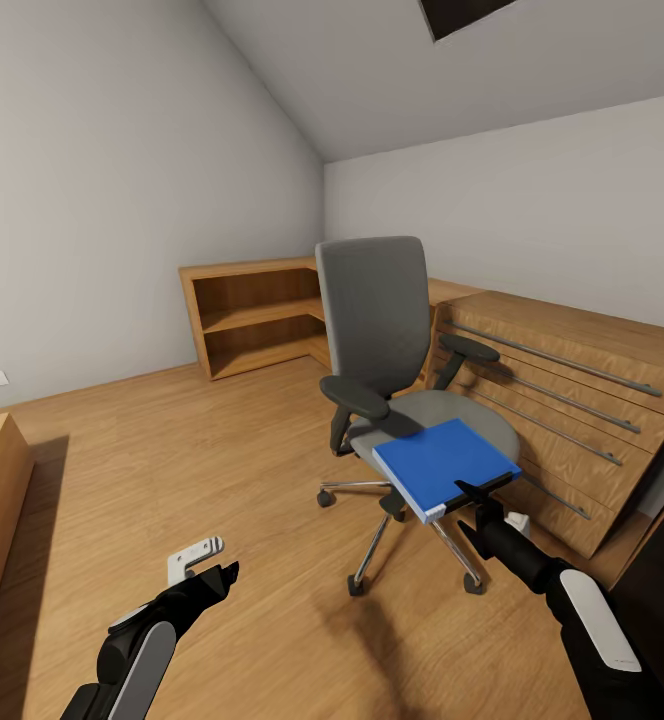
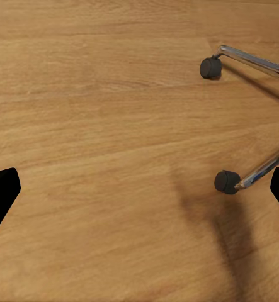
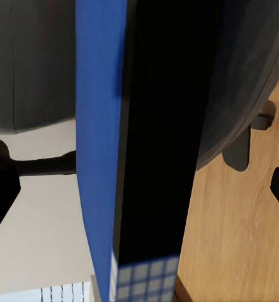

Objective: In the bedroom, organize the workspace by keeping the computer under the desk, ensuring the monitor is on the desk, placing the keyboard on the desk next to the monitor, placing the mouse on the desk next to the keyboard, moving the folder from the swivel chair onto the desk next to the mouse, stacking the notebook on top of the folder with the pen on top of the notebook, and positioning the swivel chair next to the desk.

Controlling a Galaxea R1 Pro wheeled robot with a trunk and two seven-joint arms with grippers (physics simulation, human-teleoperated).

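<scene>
Gripping: the right gripper [image 1: 475,497] is at the near corner of the folder [image 1: 444,462]; in the right wrist view the blue cover [image 3: 100,138] runs edge-on between the fingers, with a gap on either side, so I judge it not yet pinched.
Left gripper: [image 1: 215,571] hangs low over the bare floor [image 2: 101,126], fingers spread wide, holding nothing.
Folder: it lies on the front of the chair seat [image 1: 422,410], its near corner jutting past the seat edge toward the robot.
Chair: [image 1: 382,320] stands on casters [image 2: 227,182] on smooth wood, beside a wooden drawer chest [image 1: 572,400].
Risk, slip: a corner pinch on a wide flat folder gives little hold; lifted from one corner, it could sag, pivot or slide out of the fingers.
Risk, spill: if the cover alone is caught, the white pages [image 1: 434,513] could fan open or drop.
Risk, chair: a sideways pull may roll or swivel the chair rather than free the folder.
Risk, knock: the armrest [image 1: 356,397] stands close to the lift path and could catch the folder's far edge.
Desk: only a dark corner at the head view's lower right might be it; I cannot tell.
</scene>
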